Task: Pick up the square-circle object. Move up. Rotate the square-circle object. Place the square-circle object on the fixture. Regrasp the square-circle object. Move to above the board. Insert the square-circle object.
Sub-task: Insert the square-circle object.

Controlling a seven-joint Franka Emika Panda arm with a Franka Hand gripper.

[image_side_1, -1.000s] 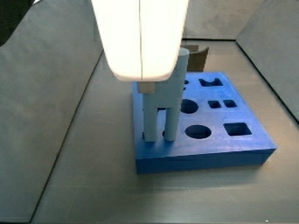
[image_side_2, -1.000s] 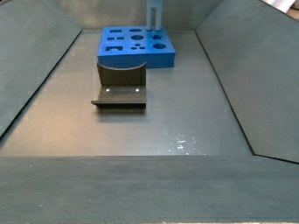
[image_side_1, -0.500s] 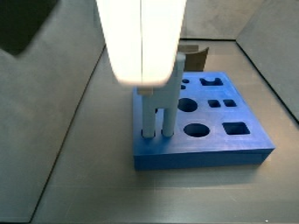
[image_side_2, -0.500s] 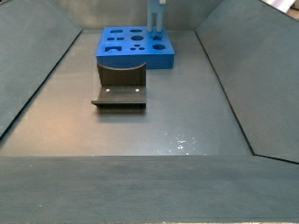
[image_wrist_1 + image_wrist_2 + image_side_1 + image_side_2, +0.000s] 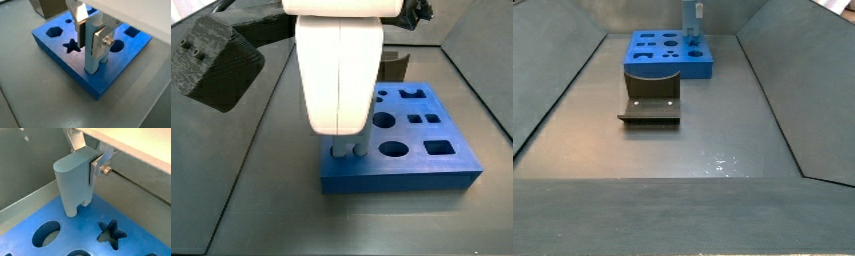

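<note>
End effector (image 5: 91, 37), one square-circle object (image 5: 75, 183), one board (image 5: 60, 57)

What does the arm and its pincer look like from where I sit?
In a side view the arm is a broad, smooth white column with black housings above it. The pincer, down at the board, has flat silver plate fingers. A silver bracket with a round screw head sits at one finger. A black cable shows at the top left.
</note>
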